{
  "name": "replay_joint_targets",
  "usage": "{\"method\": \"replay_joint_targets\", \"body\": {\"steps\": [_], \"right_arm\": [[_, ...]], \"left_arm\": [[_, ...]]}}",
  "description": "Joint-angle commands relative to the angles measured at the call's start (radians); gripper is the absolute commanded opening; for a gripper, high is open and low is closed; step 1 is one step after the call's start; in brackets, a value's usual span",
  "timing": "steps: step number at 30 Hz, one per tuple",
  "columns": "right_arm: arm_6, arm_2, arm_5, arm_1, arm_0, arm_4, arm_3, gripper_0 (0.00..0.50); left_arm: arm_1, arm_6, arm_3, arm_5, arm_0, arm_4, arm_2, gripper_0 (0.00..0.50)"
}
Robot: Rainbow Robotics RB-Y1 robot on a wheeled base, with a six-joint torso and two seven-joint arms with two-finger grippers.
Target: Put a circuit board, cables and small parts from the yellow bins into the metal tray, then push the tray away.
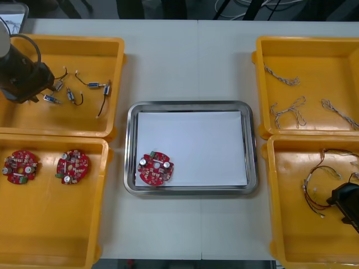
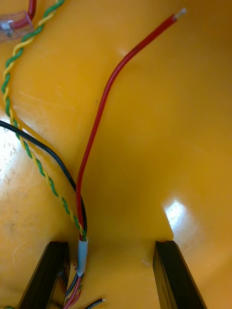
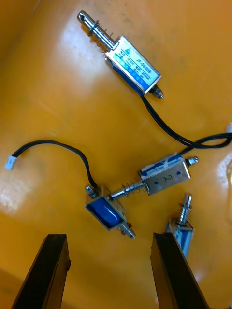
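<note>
My left gripper point(image 1: 46, 88) point(image 3: 110, 273) hangs open over several small metal parts point(image 1: 72, 94) in the far left yellow bin point(image 1: 67, 42). One small metal part point(image 3: 107, 212) with a black lead lies just ahead of the gap between its fingers. My right gripper point(image 1: 336, 197) point(image 2: 111, 277) stands open low in the near right yellow bin point(image 1: 291, 235). The red and yellow cable bundle point(image 1: 315, 182) point(image 2: 81, 251) lies between its fingers, close to one finger point(image 2: 46, 275). In the metal tray point(image 1: 190, 106), white inside, a round red circuit board point(image 1: 155, 168) rests in the near left corner.
Two more red circuit boards point(image 1: 21, 166) point(image 1: 73, 166) lie in the near left bin point(image 1: 50, 224). Twisted blue and white cables point(image 1: 287, 110) are in the far right bin point(image 1: 308, 43). Bare table lies beyond the tray.
</note>
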Motion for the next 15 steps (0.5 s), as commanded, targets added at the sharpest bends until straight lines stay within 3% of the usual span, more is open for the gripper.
{"method": "replay_joint_targets", "body": {"steps": [1,2,3,15], "right_arm": [[-0.031,0.041,-0.021,0.023,0.018,0.013,-0.003,0.347],[-0.029,0.041,-0.022,0.023,0.018,0.013,-0.003,0.051],[-0.029,0.042,-0.024,0.024,0.018,0.013,-0.002,0.000],[-0.011,-0.005,-0.019,0.023,0.012,0.006,-0.008,0.000]], "left_arm": [[-0.008,-0.022,0.019,-0.040,-0.053,-0.016,-0.035,0.500],[-0.008,-0.022,0.022,-0.043,-0.053,-0.016,-0.041,0.500],[-0.008,-0.021,0.022,-0.046,-0.053,-0.016,-0.046,0.500],[-0.028,-0.019,0.059,-0.106,-0.052,-0.009,-0.084,0.500]]}}
